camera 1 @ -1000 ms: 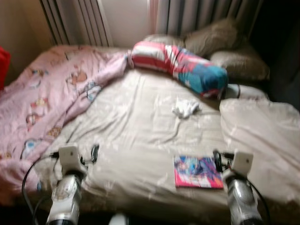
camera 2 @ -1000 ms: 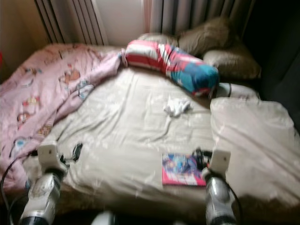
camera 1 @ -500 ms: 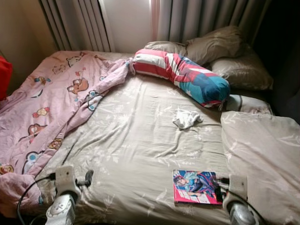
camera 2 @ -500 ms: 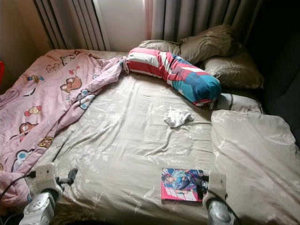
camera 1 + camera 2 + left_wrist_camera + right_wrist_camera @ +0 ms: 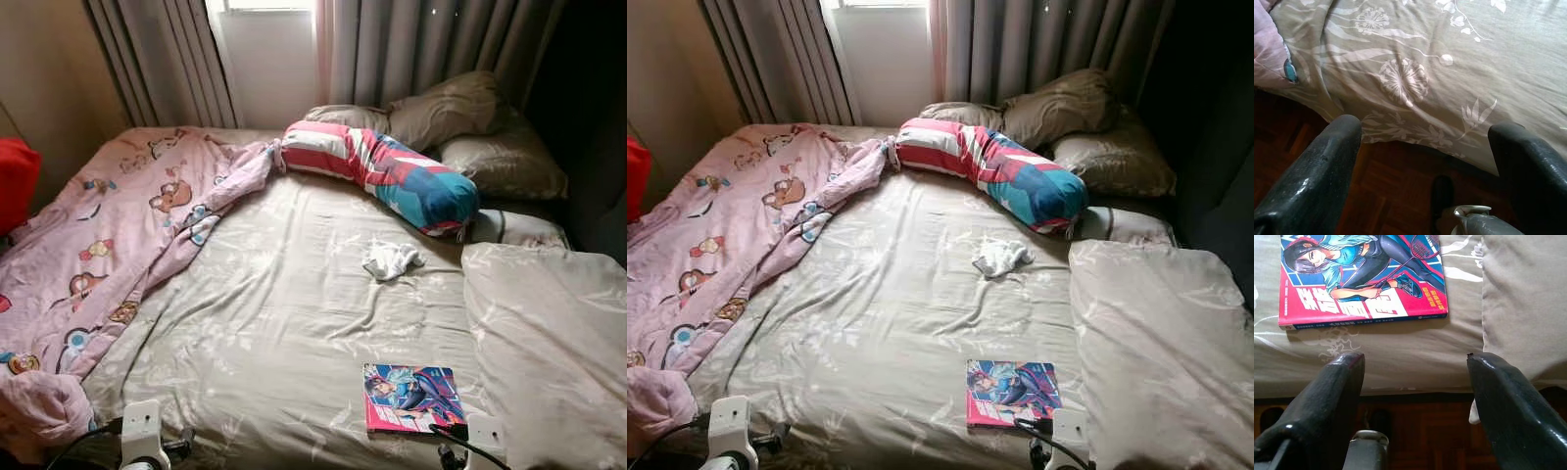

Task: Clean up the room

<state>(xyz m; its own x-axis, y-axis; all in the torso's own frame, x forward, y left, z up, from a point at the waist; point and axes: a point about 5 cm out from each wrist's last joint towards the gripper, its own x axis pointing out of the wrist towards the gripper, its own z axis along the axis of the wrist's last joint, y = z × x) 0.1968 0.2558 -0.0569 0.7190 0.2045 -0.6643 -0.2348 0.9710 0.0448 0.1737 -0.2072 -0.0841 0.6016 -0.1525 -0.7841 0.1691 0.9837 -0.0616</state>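
Blue-spined comic book with illustrated glossy cover (image 5: 412,398) lies flat near foot edge of bed with beige floral sheet (image 5: 284,323), just beside folded beige duvet (image 5: 554,343). Crumpled white cloth (image 5: 391,259) mid-bed. Right gripper (image 5: 1415,382) released, fingers spread, hovering off foot edge below book. Left gripper (image 5: 1425,161) released beside pink cartoon-print blanket (image 5: 108,245).

One comic book (image 5: 412,397), one white cloth (image 5: 391,259), one bolster (image 5: 382,174), three pillows (image 5: 500,162).
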